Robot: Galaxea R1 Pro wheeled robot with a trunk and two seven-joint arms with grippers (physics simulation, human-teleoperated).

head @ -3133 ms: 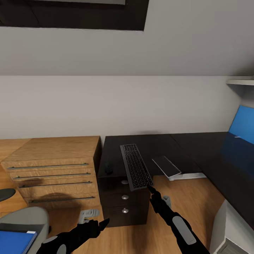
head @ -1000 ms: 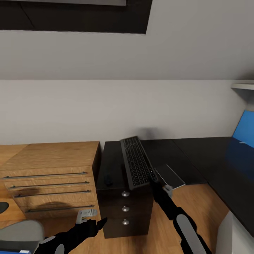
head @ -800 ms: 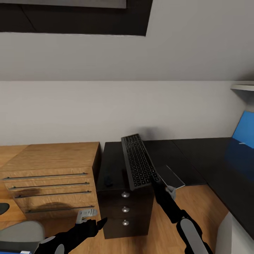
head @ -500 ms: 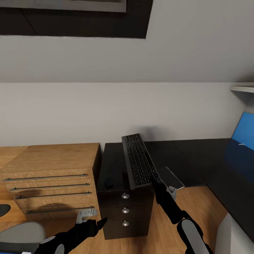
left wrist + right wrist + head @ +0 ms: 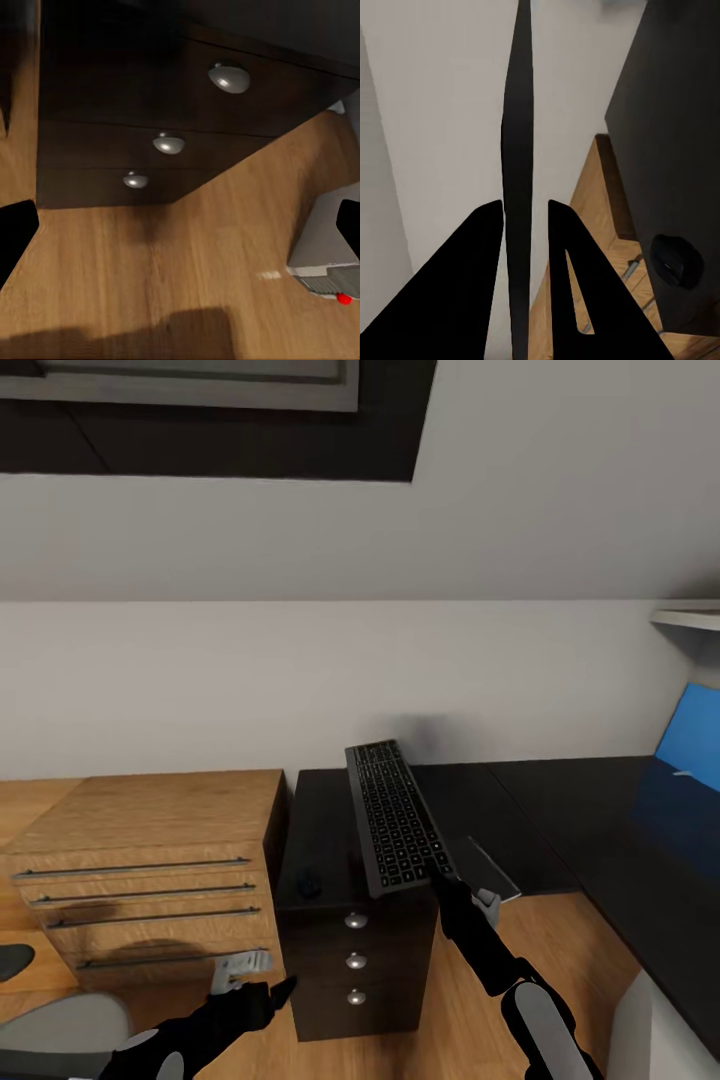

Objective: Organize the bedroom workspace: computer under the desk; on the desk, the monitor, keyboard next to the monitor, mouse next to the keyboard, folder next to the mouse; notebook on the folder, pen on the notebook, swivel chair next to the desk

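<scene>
While raised over the desk (image 5: 480,800), right end effector (image 5: 437,876) clamped on keyboard (image 5: 395,817), left end effector (image 5: 255,985) low, spread wide, empty.

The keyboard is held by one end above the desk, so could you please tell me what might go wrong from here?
1. The right pincer pinches only the near end of the keyboard, which sticks out far beyond it; it could pivot or slip.
2. The mouse sits close by on the desk near its front edge; lowering the keyboard carelessly might knock it off.
</scene>
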